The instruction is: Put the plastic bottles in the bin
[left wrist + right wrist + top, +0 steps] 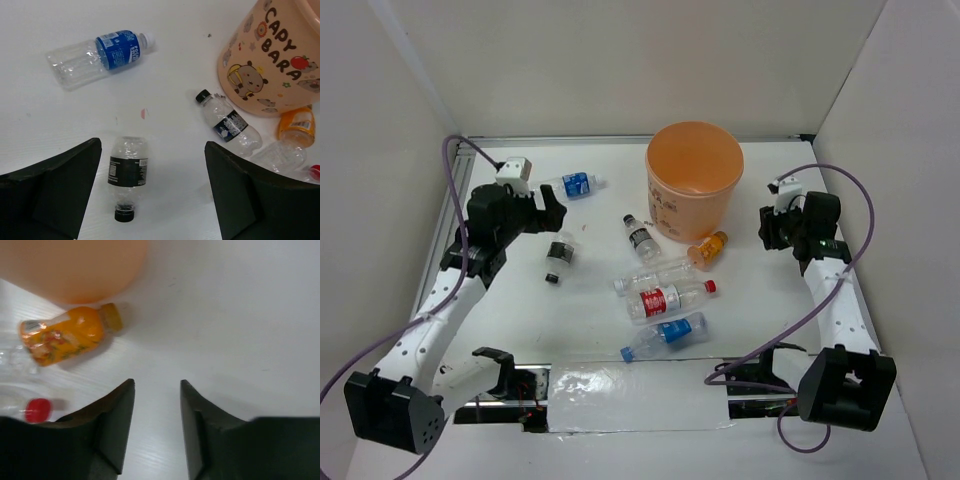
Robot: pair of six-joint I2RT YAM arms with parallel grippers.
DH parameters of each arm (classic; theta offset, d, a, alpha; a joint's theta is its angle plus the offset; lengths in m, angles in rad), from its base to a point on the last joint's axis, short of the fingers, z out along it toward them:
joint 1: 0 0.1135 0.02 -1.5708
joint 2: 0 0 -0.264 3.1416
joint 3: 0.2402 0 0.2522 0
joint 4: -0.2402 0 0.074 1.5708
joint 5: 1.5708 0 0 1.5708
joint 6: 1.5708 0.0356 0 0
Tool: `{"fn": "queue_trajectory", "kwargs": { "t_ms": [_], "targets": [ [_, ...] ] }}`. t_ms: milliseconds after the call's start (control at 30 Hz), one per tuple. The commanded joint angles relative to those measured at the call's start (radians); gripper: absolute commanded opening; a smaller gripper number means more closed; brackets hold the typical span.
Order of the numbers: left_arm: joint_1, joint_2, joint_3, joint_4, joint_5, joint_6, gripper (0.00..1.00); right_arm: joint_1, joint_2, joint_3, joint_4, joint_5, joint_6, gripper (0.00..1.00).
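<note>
Hovered with left tool (152,145) spread wide over the black-labelled bottle (127,170) well left of the bin (270,60), right tool (157,385) open too; needed lowering astride its label before closing.

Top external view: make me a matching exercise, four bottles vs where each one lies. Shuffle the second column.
Bottles
1. orange bottle
2. white-capped blue-label bottle
3. blue-capped bottle
4. red-capped bottle

Places
A. closest to the bottom of the view
B. beside the base of the bin
C. middle of the cluster, between a clear bottle and the blue-capped one
D. back left, apart from the cluster

Pairs: 1-B, 2-D, 3-A, 4-C
</note>
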Motion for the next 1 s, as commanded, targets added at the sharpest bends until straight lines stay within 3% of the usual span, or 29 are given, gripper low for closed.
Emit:
{"fn": "queue_trajectory", "kwargs": {
  "t_ms": [0, 33, 67, 133, 167, 233, 267, 400, 533, 767, 967],
  "targets": [
    [0.021, 0.054, 0.089, 0.005, -0.038, 0.089, 0.96, -0.005, -0.056, -0.009, -0.048, -0.116, -0.052, 0.44],
    [0.032, 0.097, 0.102, 0.005, -0.047, 0.103, 0.92, -0.005, -0.070, -0.021, -0.048, -0.129, -0.052, 0.37],
    [0.032, 0.120, 0.116, 0.005, -0.047, 0.103, 0.90, -0.005, -0.070, -0.021, -0.048, -0.152, -0.063, 0.39],
    [0.042, 0.171, 0.151, 0.021, -0.062, 0.143, 0.80, -0.005, -0.070, -0.032, -0.048, -0.180, -0.063, 0.60],
    [0.042, 0.227, 0.162, 0.031, -0.062, 0.155, 0.80, -0.005, -0.070, -0.032, -0.048, -0.189, -0.063, 0.81],
    [0.053, 0.297, 0.217, 0.041, -0.044, 0.206, 0.83, -0.005, -0.070, -0.032, -0.061, -0.199, -0.084, 0.92],
    [0.053, 0.374, 0.240, 0.041, -0.032, 0.235, 0.92, -0.005, -0.059, -0.032, -0.070, -0.211, -0.084, 0.95],
    [0.053, 0.548, 0.365, 0.012, 0.118, 0.520, 0.97, -0.005, -0.050, -0.041, -0.090, -0.211, -0.104, 0.98],
    [0.053, 0.639, 0.409, 0.036, 0.163, 0.696, 0.98, 0.005, -0.032, -0.041, -0.110, -0.211, -0.123, 0.99],
    [0.053, 0.872, 0.582, 0.057, 0.088, 0.872, 1.00, 0.005, 0.040, -0.041, -0.153, -0.200, -0.132, 0.99],
    [0.053, 1.074, 0.711, 0.036, 0.060, 0.924, 1.00, -0.006, 0.138, 0.048, -0.183, -0.180, -0.150, 0.99]
  ]
}}
